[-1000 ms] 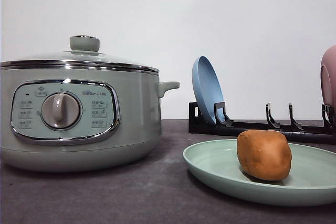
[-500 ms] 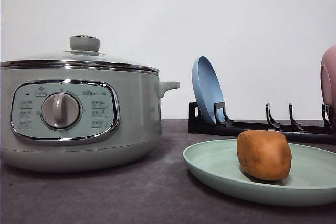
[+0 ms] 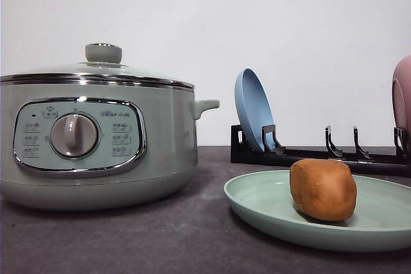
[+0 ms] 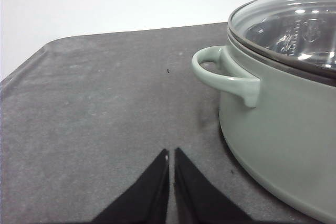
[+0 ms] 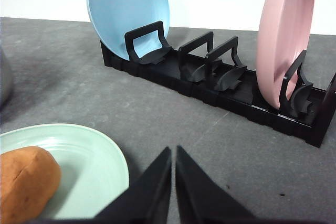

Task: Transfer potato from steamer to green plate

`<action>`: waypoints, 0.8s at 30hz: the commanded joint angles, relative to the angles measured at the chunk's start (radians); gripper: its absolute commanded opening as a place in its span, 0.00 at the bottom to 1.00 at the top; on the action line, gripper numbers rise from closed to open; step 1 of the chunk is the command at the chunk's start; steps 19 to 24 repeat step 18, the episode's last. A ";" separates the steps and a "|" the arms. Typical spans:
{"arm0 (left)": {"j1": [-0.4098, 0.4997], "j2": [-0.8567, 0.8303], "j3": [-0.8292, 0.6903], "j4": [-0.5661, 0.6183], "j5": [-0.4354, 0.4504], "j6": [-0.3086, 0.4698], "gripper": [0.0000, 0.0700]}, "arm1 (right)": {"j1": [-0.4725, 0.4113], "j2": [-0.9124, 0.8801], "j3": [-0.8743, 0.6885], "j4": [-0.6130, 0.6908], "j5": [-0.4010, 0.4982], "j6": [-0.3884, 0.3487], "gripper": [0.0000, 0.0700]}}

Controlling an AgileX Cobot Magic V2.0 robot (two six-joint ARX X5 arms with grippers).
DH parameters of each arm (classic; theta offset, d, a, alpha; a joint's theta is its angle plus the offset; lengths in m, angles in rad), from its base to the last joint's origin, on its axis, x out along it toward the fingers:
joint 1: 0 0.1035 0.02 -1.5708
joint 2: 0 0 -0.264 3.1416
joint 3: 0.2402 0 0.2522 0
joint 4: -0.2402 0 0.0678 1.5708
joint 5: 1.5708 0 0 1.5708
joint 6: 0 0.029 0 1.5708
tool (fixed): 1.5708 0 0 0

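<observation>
The left gripper [image 4: 171, 157], fingers pressed together and empty, hangs beside the lidded steamer [image 3: 96, 139]. The potato [image 3: 323, 189] already lies on the green plate [image 3: 270, 203], long axis roughly across it. The right gripper [image 5: 172, 156], likewise closed on nothing, is nearer, just beside the plate's rim.

left claw [image 4: 171, 156] black, tapered wedge fingers [image 4: 152, 182]
</observation>
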 commanded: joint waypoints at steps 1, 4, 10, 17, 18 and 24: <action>0.004 -0.001 -0.021 -0.008 0.000 -0.003 0.01 | 0.000 -0.003 -0.005 -0.001 -0.001 0.011 0.00; 0.004 -0.001 -0.021 -0.008 0.000 -0.003 0.01 | 0.000 -0.003 -0.005 -0.001 -0.001 0.011 0.00; 0.004 -0.001 -0.021 -0.008 0.000 -0.003 0.01 | 0.000 -0.003 -0.005 -0.001 -0.001 0.011 0.00; 0.004 -0.001 -0.021 -0.008 0.000 -0.003 0.01 | 0.000 -0.003 -0.005 -0.001 -0.001 0.011 0.00; 0.004 -0.001 -0.021 -0.008 0.000 -0.003 0.01 | 0.000 -0.003 -0.005 -0.001 -0.001 0.011 0.00; 0.004 -0.001 -0.021 -0.008 0.000 -0.003 0.01 | 0.000 -0.003 -0.005 -0.001 -0.001 0.011 0.00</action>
